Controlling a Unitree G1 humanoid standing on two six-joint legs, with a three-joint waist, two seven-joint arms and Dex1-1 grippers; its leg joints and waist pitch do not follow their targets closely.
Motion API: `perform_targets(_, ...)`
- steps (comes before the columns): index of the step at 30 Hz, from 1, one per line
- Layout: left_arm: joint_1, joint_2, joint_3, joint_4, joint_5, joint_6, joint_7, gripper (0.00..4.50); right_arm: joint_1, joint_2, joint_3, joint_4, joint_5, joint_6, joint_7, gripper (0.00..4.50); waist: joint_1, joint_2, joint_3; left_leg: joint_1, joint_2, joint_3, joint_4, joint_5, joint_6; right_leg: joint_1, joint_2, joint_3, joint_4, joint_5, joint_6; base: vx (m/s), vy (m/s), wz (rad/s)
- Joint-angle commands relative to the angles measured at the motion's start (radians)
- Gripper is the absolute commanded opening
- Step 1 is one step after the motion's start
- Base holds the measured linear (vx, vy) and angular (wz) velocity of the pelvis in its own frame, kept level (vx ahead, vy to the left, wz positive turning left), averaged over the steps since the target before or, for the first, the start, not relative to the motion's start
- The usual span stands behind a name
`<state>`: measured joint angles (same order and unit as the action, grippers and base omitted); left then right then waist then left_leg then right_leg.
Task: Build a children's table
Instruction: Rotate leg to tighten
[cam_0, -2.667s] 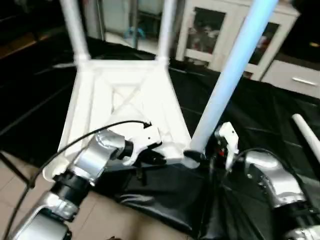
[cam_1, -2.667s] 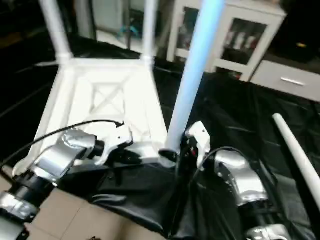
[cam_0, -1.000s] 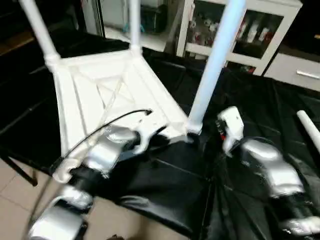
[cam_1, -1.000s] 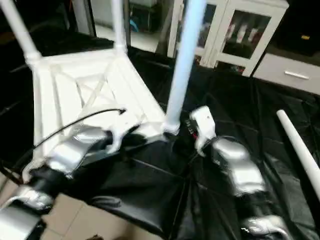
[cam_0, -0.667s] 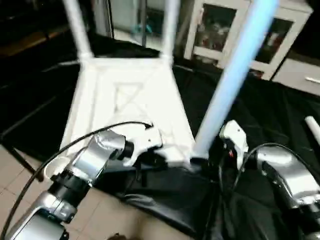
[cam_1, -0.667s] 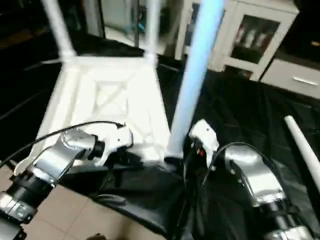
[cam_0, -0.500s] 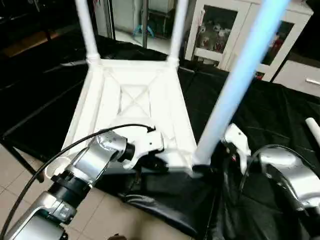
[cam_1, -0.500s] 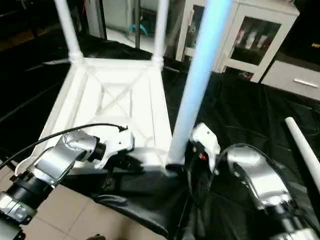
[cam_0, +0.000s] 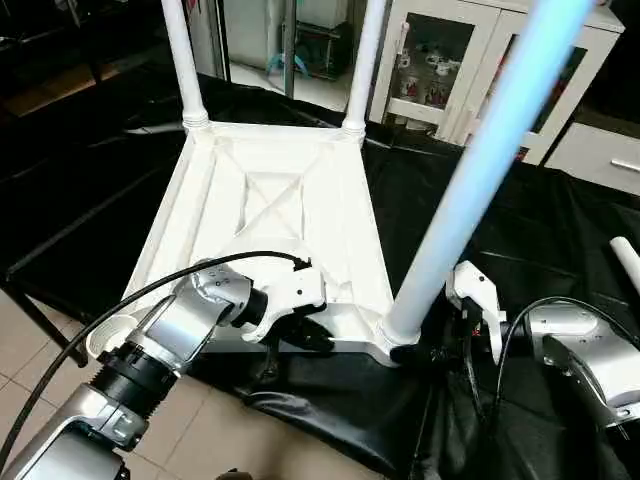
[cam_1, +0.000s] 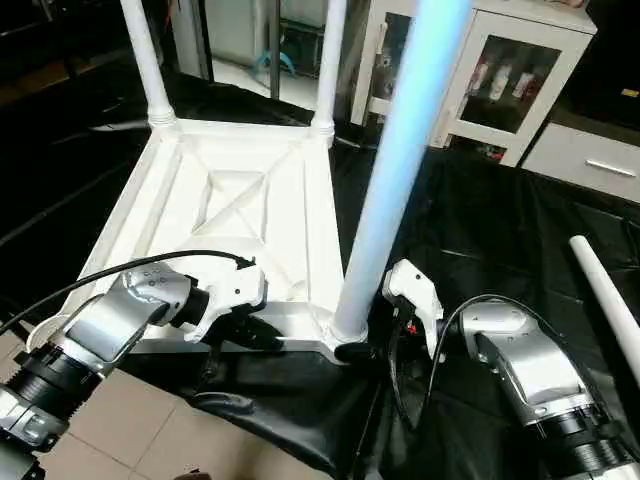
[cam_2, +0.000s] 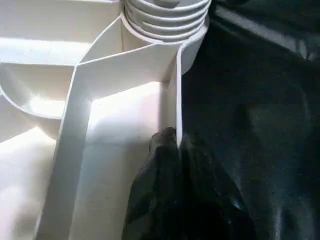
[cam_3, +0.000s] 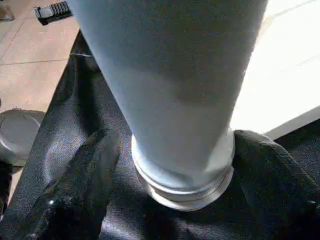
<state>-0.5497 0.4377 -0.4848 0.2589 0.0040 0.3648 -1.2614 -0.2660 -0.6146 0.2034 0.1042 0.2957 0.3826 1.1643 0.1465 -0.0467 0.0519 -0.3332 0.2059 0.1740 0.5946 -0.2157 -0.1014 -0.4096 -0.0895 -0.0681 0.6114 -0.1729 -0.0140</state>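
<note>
Three legs (cam_0: 480, 190) stand in the upturned tabletop (cam_0: 280, 220); my left pincer (cam_2: 172, 145) is clamped on its near rim, my right pincer (cam_3: 175, 165) spread around the nearest leg's base

Bright glare on white plastic, dim surroundings.

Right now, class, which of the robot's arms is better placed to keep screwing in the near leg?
Right. The right gripper straddles the leg at its base, while the left gripper is pinching the tabletop rim, steadying it.
</note>
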Motion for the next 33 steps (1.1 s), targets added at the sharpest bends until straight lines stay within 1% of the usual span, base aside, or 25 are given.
perform_targets(1, 0.019, -0.009, -0.058, 0.006, 0.018, 0.011, -0.022, 0.0, 0.0, -0.005, 0.003, -0.017, 0.013, 0.0, 0.031, 3.34, -0.004, -0.002, -0.058, -0.006, 0.024, -0.001, -0.078, -0.159, 0.035, 0.053, -0.054, 0.044, -0.068, -0.229, -0.189, 0.0, 0.0, 0.0)
perform_targets(3, 0.02, -0.011, -0.058, 0.004, 0.018, 0.014, -0.021, 0.0, 0.003, -0.005, 0.006, -0.018, 0.013, 0.0, 0.034, 3.32, -0.004, -0.003, -0.059, -0.006, 0.024, -0.002, -0.078, -0.154, 0.035, 0.053, -0.054, 0.044, -0.067, -0.226, -0.189, 0.0, 0.0, 0.0)
perform_targets(4, 0.02, -0.011, -0.058, 0.004, 0.018, 0.014, -0.021, 0.0, 0.004, -0.004, 0.006, -0.018, 0.013, 0.0, 0.035, 3.13, -0.004, -0.003, -0.058, -0.006, 0.024, -0.001, -0.078, -0.152, 0.036, 0.053, -0.054, 0.044, -0.067, -0.224, -0.19, 0.0, 0.0, 0.0)
perform_targets(5, 0.021, -0.011, -0.058, 0.003, 0.018, 0.015, -0.021, 0.0, 0.005, -0.004, 0.007, -0.019, 0.012, 0.001, 0.036, 3.04, -0.004, -0.003, -0.058, -0.007, 0.024, -0.001, -0.077, -0.15, 0.036, 0.053, -0.054, 0.044, -0.066, -0.219, -0.191, 0.0, 0.0, 0.0)
perform_targets(9, 0.024, -0.012, -0.059, -0.001, 0.019, 0.019, -0.02, 0.0, 0.007, -0.007, 0.013, -0.018, 0.007, -0.002, 0.038, 2.78, -0.004, -0.003, -0.059, -0.006, 0.024, -0.001, -0.077, -0.145, 0.038, 0.054, -0.054, 0.044, -0.065, -0.215, -0.19, 0.0, 0.0, 0.0)
perform_targets(14, 0.023, -0.015, -0.058, -0.002, 0.019, 0.023, -0.017, 0.0, 0.009, -0.002, 0.014, -0.007, 0.003, -0.002, 0.033, 2.74, -0.004, -0.003, -0.059, -0.006, 0.024, -0.001, -0.076, -0.143, 0.039, 0.054, -0.054, 0.043, -0.065, -0.211, -0.193, 0.0, 0.0, 0.0)
perform_targets(15, 0.022, -0.021, -0.054, 0.002, 0.019, 0.024, -0.008, 0.0, 0.006, 0.012, 0.009, 0.007, -0.002, -0.006, 0.01, 2.74, -0.005, -0.004, -0.059, -0.007, 0.024, -0.001, -0.076, -0.143, 0.039, 0.054, -0.053, 0.044, -0.065, -0.211, -0.193, 0.0, 0.0, 0.0)
perform_targets(16, 0.02, -0.029, -0.047, 0.008, 0.019, 0.024, 0.006, 0.0, 0.001, 0.031, 0.0, 0.027, -0.01, -0.013, -0.023, 2.73, -0.005, -0.004, -0.057, -0.008, 0.023, -0.001, -0.077, -0.147, 0.038, 0.053, -0.055, 0.043, -0.066, -0.223, -0.192, 0.0, 0.0, 0.0)
perform_targets(17, 0.019, -0.033, -0.044, 0.011, 0.019, 0.025, 0.011, 0.0, -0.002, 0.04, -0.004, 0.036, -0.013, -0.015, -0.038, 2.72, -0.006, -0.003, -0.057, -0.007, 0.023, -0.001, -0.077, -0.157, 0.036, 0.052, -0.054, 0.043, -0.069, -0.237, -0.19, 0.0, 0.0, 0.0)
perform_targets(19, 0.01, -0.059, -0.022, 0.032, 0.015, 0.037, 0.051, 0.0, -0.02, 0.085, -0.025, 0.089, -0.034, -0.025, -0.126, 2.72, -0.01, -0.003, -0.053, -0.005, 0.022, -0.002, -0.082, -0.205, 0.017, 0.05, -0.056, 0.042, -0.08, -0.326, -0.165, 0.0, 0.0, 0.0)
perform_targets(20, 0.001, -0.079, -0.008, 0.052, 0.017, 0.043, 0.086, 0.0, -0.03, 0.113, -0.037, 0.117, -0.043, -0.02, -0.178, 2.72, -0.012, -0.003, -0.052, -0.005, 0.021, -0.003, -0.083, -0.222, 0.014, 0.048, -0.056, 0.041, -0.084, -0.356, -0.156, 0.0, 0.0, 0.0)
perform_targets(21, -0.011, -0.104, 0.01, 0.08, 0.022, 0.049, 0.135, 0.0, -0.039, 0.143, -0.047, 0.143, -0.051, -0.014, -0.233, 2.71, -0.014, -0.002, -0.049, 0.001, 0.019, -0.004, -0.085, -0.259, 0.003, 0.043, -0.055, 0.038, -0.093, -0.425, -0.134, 0.0, 0.0, 0.0)
perform_targets(22, -0.029, -0.14, 0.035, 0.123, 0.029, 0.047, 0.207, 0.0, -0.049, 0.185, -0.057, 0.172, -0.065, -0.004, -0.309, 2.69, -0.021, -0.004, -0.045, 0.002, 0.014, -0.005, -0.085, -0.29, -0.004, 0.04, -0.055, 0.034, -0.104, -0.504, -0.105, 0.0, 0.0, 0.0)
perform_targets(23, -0.042, -0.164, 0.052, 0.153, 0.034, 0.045, 0.256, 0.0, -0.056, 0.212, -0.062, 0.19, -0.074, 0.002, -0.36, 2.69, -0.024, -0.006, -0.045, 0.004, 0.014, -0.009, -0.085, -0.304, -0.009, 0.041, -0.056, 0.03, -0.108, -0.541, -0.09, -0.054, -0.002, -0.01)
perform_targets(24, -0.051, -0.183, 0.068, 0.174, 0.034, 0.052, 0.291, 0.0, -0.061, 0.232, -0.066, 0.202, -0.079, 0.011, -0.395, 2.69, -0.029, -0.007, -0.048, 0.004, 0.01, -0.013, -0.084, -0.315, -0.012, 0.04, -0.059, 0.026, -0.116, -0.593, -0.058, -0.054, 0.003, -0.04)
perform_targets(25, -0.062, -0.205, 0.084, 0.198, 0.03, 0.063, 0.324, 0.0, -0.067, 0.258, -0.069, 0.218, -0.089, 0.015, -0.44, 2.69, -0.036, -0.009, -0.048, -0.001, 0.01, -0.016, -0.085, -0.31, -0.01, 0.043, -0.059, 0.024, -0.118, -0.607, -0.04, -0.054, 0.003, -0.04)
perform_targets(26, -0.07, -0.218, 0.093, 0.214, 0.03, 0.066, 0.351, 0.0, -0.071, 0.276, -0.074, 0.229, -0.095, 0.016, -0.473, 2.69, -0.038, -0.009, -0.05, -0.003, 0.01, -0.017, -0.085, -0.308, -0.009, 0.044, -0.059, 0.024, -0.119, -0.608, -0.035, 0.0, 0.0, 0.0)
perform_targets(27, -0.09, -0.256, 0.12, 0.258, 0.031, 0.074, 0.427, 0.0, -0.082, 0.327, -0.088, 0.262, -0.111, 0.018, -0.563, 2.69, -0.043, -0.004, -0.049, -0.003, 0.009, -0.017, -0.085, -0.307, -0.003, 0.038, -0.059, 0.023, -0.123, -0.607, -0.033, 0.0, 0.0, 0.0)
perform_targets(28, -0.099, -0.271, 0.129, 0.276, 0.032, 0.073, 0.458, 0.0, -0.088, 0.348, -0.095, 0.28, -0.122, 0.015, -0.609, 2.69, -0.047, -0.004, -0.05, 0.0, 0.008, -0.017, -0.083, -0.316, -0.008, 0.035, -0.057, 0.02, -0.125, -0.607, -0.034, 0.0, 0.0, 0.0)
perform_targets(29, -0.123, -0.312, 0.157, 0.323, 0.036, 0.07, 0.546, 0.0, -0.107, 0.406, -0.117, 0.335, -0.149, 0.008, -0.738, 2.69, -0.049, -0.004, -0.051, 0.0, 0.006, -0.017, -0.083, -0.309, -0.011, 0.033, -0.056, 0.02, -0.125, -0.603, -0.035, 0.0, 0.0, 0.0)
perform_targets(30, -0.133, -0.329, 0.169, 0.342, 0.038, 0.068, 0.582, 0.0, -0.115, 0.43, -0.127, 0.359, -0.16, 0.005, -0.793, 2.69, -0.057, -0.003, -0.053, -0.006, 0.007, -0.022, -0.086, -0.309, -0.019, 0.038, -0.058, 0.015, -0.121, -0.59, -0.041, 0.0, 0.0, 0.0)
perform_targets(31, -0.141, -0.342, 0.174, 0.356, 0.04, 0.067, 0.603, 0.0, -0.125, 0.451, -0.137, 0.384, -0.178, -0.002, -0.863, 2.69, -0.061, 0.001, -0.055, -0.009, 0.01, -0.024, -0.09, -0.299, -0.02, 0.044, -0.059, 0.015, -0.121, -0.561, -0.04, 0.0, 0.0, 0.0)
perform_targets(32, -0.148, -0.353, 0.177, 0.365, 0.046, 0.066, 0.625, 0.0, -0.134, 0.468, -0.15, 0.405, -0.187, -0.014, -0.92, 2.69, -0.062, 0.0, -0.057, -0.012, 0.01, -0.024, -0.091, -0.292, -0.016, 0.047, -0.059, 0.015, -0.119, -0.539, -0.043, 0.0, 0.0, 0.0)
perform_targets(33, -0.156, -0.365, 0.185, 0.38, 0.053, 0.057, 0.649, 0.0, -0.144, 0.486, -0.163, 0.429, -0.19, -0.027, -0.961, 2.69, -0.062, 0.003, -0.056, -0.013, 0.012, -0.022, -0.093, -0.283, -0.012, 0.046, -0.058, 0.018, -0.117, -0.499, -0.052, 0.0, 0.0, 0.0)
